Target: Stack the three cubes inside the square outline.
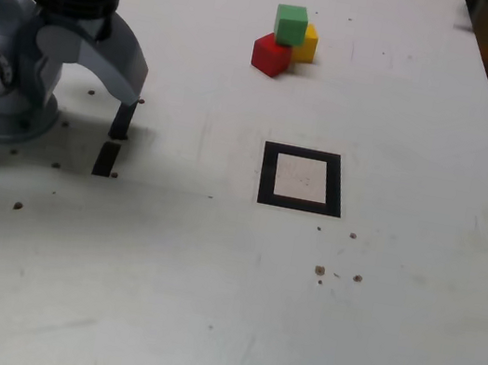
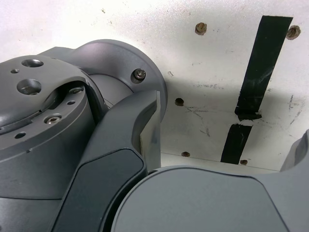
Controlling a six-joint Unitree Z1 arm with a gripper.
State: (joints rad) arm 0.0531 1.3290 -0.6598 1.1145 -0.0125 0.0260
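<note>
No writing, label, brand, number or sign can be read in either view — not on the cubes, the table, the tape or the arm.

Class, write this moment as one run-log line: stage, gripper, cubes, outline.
stage: not begun | gripper: open, empty, over tape strips | green cube: atop red cube and yellow cube | square outline: empty
</note>
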